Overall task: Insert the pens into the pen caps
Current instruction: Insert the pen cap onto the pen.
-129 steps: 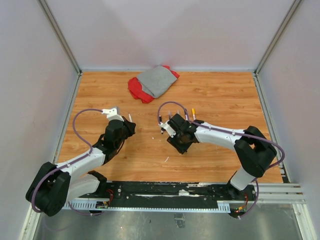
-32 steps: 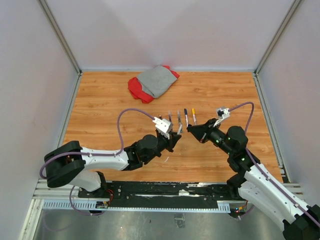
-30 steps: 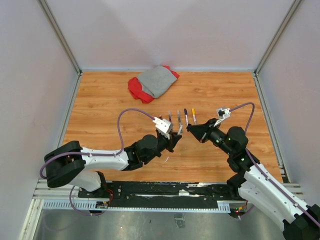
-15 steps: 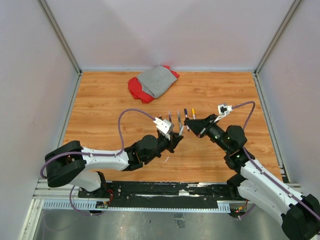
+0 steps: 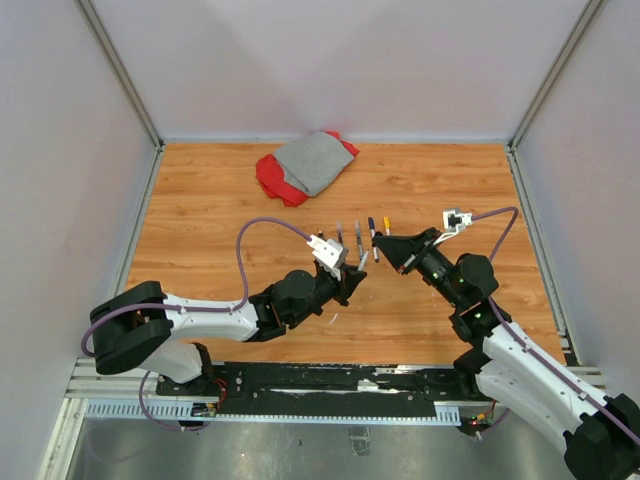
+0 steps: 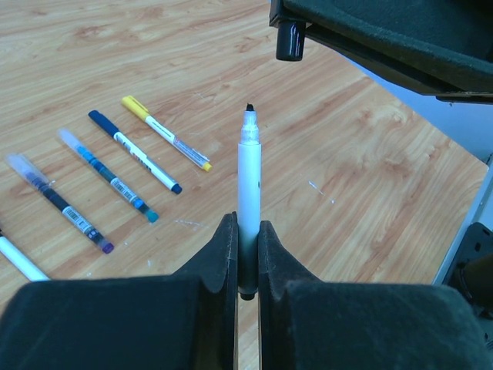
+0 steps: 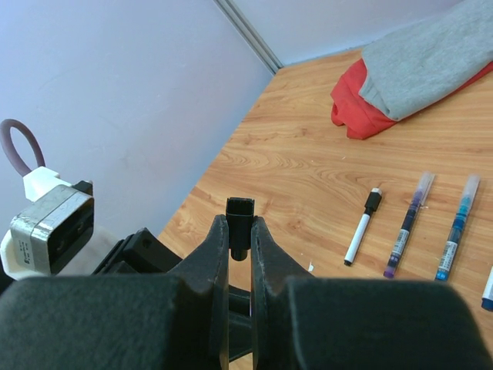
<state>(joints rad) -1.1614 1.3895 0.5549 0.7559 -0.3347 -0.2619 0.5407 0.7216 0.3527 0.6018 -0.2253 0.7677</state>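
White thin pen point(image 6: 248, 177) is gripped upright by the left gripper point(image 6: 246, 235) jaws. A short black cap point(image 7: 239, 210), pinched by the right gripper point(image 7: 239, 231) jaws, is held near its tip. A yellow-ended pen point(image 6: 166, 132) on the wooden counter point(image 6: 370, 154) is missed by the right wrist view.

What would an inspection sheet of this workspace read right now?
Surface: wooden tabletop, bare grain.
Job's things: uncapped pen held upright; black cap held apart from its tip; other pens lying in a row.
Clutter: grey cloth over red cloth at the far edge; white scraps.
Grippers: left gripper shut on the pen; right gripper shut on the cap.
Cables: purple cable looping off each wrist, clear of the pens.
Surroundings: pale walls, metal corner posts.
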